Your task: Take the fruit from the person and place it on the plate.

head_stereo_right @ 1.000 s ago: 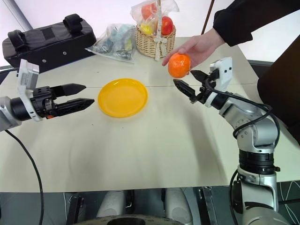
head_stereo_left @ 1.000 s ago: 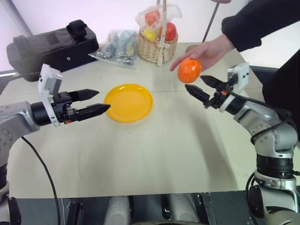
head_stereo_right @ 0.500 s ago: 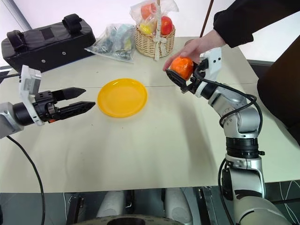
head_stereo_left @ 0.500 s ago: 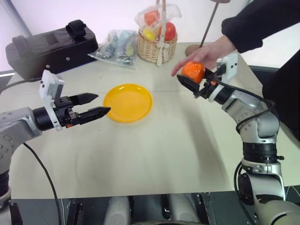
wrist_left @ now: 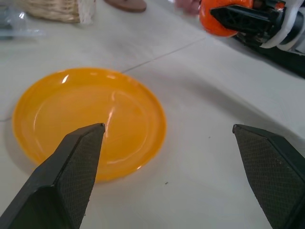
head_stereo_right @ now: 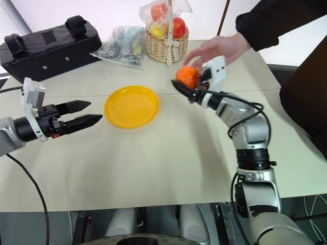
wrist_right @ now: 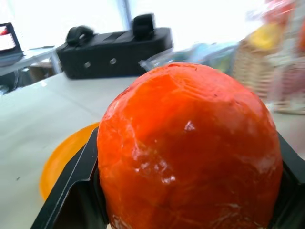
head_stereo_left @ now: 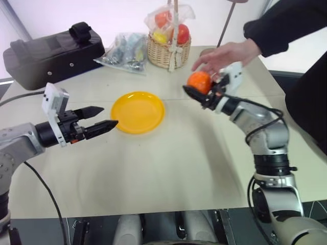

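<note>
Right gripper (head_stereo_left: 196, 91) closed on the fruit (head_stereo_left: 199, 80), black fingers clamped to either side of it, held in the air above the table (head_stereo_left: 194, 158). Person's hand (head_stereo_left: 225, 55) just above and behind that gripper, fingers spread over the fruit; whether touching it, could not tell. Black sleeve (head_stereo_left: 286, 25) beyond the hand, farther from the gripper. Plate (head_stereo_left: 138, 111) flat on the table, lower than the right gripper and off toward the left arm's side, lying between the two grippers. Left gripper (head_stereo_left: 104, 116) hanging with fingers parted and nothing between them, tips pointing at the near rim of the plate, just short of it. In the left wrist view, plate (wrist_left: 90, 119) straight ahead of the parted fingers (wrist_left: 66, 176), fruit (wrist_left: 217, 19) farther off in the other gripper. Wicker basket (head_stereo_left: 164, 50) of wrapped fruits, plastic bag (head_stereo_left: 125, 48) and black case (head_stereo_left: 51, 53) well beyond both grippers at the table's far side.
</note>
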Robot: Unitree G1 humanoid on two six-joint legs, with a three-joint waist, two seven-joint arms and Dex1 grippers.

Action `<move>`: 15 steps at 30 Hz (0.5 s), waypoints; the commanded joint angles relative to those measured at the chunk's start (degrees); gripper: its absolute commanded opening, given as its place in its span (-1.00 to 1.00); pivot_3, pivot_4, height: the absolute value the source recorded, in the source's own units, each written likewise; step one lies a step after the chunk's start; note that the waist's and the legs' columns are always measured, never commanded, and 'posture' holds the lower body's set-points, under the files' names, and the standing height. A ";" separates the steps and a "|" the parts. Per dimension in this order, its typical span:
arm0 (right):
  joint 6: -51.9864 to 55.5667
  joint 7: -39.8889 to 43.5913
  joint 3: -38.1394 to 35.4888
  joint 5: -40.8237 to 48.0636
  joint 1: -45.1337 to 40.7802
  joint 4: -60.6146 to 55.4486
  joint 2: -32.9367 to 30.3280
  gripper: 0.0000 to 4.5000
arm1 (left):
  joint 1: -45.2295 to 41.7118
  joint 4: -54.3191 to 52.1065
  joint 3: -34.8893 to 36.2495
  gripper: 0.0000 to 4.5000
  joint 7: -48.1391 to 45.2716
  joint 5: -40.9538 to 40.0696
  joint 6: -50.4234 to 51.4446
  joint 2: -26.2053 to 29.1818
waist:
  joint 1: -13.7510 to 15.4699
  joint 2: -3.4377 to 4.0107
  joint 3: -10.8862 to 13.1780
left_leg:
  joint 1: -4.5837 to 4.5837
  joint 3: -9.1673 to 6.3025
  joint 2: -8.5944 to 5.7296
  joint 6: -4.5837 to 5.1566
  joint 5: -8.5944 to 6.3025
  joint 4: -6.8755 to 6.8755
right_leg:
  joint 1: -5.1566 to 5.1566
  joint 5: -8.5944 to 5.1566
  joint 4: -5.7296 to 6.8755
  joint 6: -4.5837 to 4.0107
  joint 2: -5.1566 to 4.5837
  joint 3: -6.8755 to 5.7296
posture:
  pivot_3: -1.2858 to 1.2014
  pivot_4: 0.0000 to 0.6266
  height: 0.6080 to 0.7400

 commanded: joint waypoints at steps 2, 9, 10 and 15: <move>-6.32 -2.25 5.16 -6.40 -4.13 9.13 6.75 0.31 | 5.24 -1.89 2.48 1.00 0.80 3.99 -1.83 0.64 | -0.62 0.00 0.00 | -0.02 0.02 0.00 0.00 0.00 0.00 | -0.02 0.00 0.01 0.00 -0.02 0.00 | 0.03 -0.52 1.00; -14.08 -1.84 6.84 -10.92 -9.35 22.98 14.25 0.31 | 10.01 -4.05 5.41 1.00 4.26 4.92 -1.83 -1.83 | -0.73 -0.01 0.00 | -0.09 0.04 -0.02 -0.01 0.00 0.02 | -0.03 0.01 -0.02 0.00 -0.13 -0.03 | 0.03 -0.52 1.00; -15.22 -1.83 6.73 -11.39 -10.27 25.24 15.13 0.31 | 10.84 -4.85 5.87 1.00 4.47 4.83 -1.86 -2.20 | -0.79 -0.01 0.00 | -0.09 0.03 -0.01 -0.01 0.00 0.01 | -0.03 0.01 -0.01 0.00 -0.13 -0.04 | 0.03 -0.52 1.00; -19.55 -2.04 5.88 -13.31 -13.77 33.70 17.73 0.31 | 12.93 -7.25 7.32 1.00 4.91 4.33 -1.99 -3.25 | -0.90 0.00 0.00 | -0.09 0.02 -0.01 -0.02 0.00 0.00 | -0.04 0.01 -0.01 -0.01 -0.14 -0.05 | 0.03 -0.52 1.00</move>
